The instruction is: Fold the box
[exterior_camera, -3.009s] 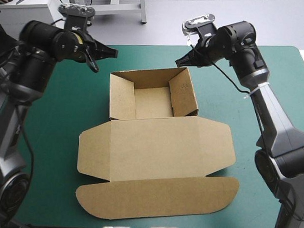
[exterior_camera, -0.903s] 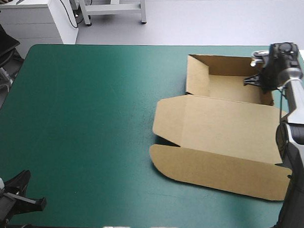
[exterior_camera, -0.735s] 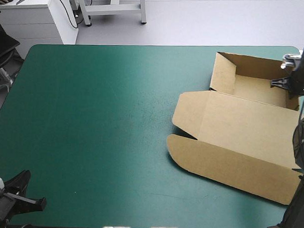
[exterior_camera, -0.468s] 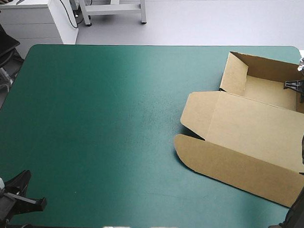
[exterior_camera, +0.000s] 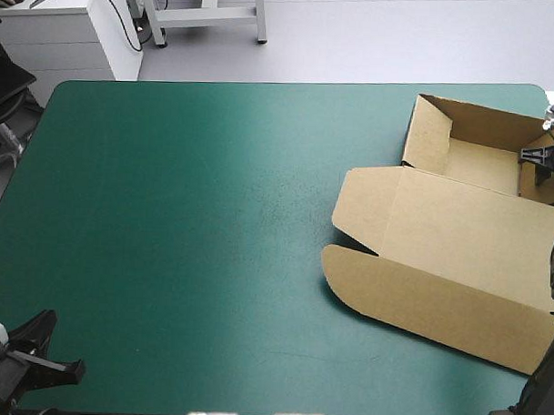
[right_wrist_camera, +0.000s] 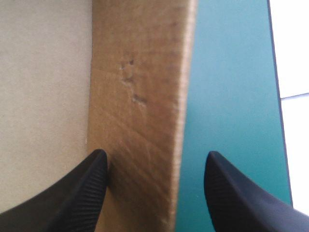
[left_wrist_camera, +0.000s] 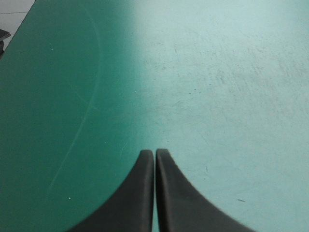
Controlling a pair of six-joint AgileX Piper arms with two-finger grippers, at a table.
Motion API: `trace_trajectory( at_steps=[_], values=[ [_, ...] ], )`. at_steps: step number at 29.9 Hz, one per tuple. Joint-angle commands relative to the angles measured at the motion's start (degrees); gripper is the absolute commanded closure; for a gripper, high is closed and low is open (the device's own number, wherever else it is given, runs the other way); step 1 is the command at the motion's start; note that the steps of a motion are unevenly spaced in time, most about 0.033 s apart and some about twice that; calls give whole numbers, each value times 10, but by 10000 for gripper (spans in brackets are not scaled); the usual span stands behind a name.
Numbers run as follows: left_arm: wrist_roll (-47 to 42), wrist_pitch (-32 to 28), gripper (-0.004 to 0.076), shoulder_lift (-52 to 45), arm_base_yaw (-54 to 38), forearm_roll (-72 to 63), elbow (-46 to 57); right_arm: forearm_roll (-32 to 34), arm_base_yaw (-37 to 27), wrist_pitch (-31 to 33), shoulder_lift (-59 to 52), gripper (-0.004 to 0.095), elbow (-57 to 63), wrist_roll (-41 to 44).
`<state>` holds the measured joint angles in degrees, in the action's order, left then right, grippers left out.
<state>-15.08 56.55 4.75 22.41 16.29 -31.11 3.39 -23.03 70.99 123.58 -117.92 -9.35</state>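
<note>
The brown box (exterior_camera: 440, 240) lies at the table's right side. Its tray (exterior_camera: 479, 164) stands with walls raised at the far right corner, and the lid spreads flat toward the near edge. My right gripper (exterior_camera: 543, 160) is at the tray's right wall. In the right wrist view this gripper (right_wrist_camera: 155, 153) is open and straddles that wall (right_wrist_camera: 140, 96): one finger inside the tray, the other outside over the teal-green cover. My left gripper (exterior_camera: 37, 368) sits at the near left corner, far from the box. In its own view, the left gripper (left_wrist_camera: 154, 152) is shut over bare cover.
The tray stands close to the table's right edge, with pale floor (right_wrist_camera: 292, 43) just beyond it. The teal-green cover (exterior_camera: 186, 213) stretches from the box to the left edge. My right arm rises along the near right corner (exterior_camera: 539, 399).
Earlier the right gripper dragged the box by its wall from the table's middle to the right. Just now its fingers are open astride the wall. The left arm has moved down to the near left corner.
</note>
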Motion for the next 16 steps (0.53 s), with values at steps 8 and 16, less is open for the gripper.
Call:
trace_trajectory(
  at_steps=[8, 16],
  values=[
    [-4, -37, 732, 9, 1, 7, -13, 25, -2, 6, -127, 346, -92, 6],
    [-4, -38, 732, 9, 1, 11, -13, -76, -2, 7, -266, 931, -106, -50]
  ],
)
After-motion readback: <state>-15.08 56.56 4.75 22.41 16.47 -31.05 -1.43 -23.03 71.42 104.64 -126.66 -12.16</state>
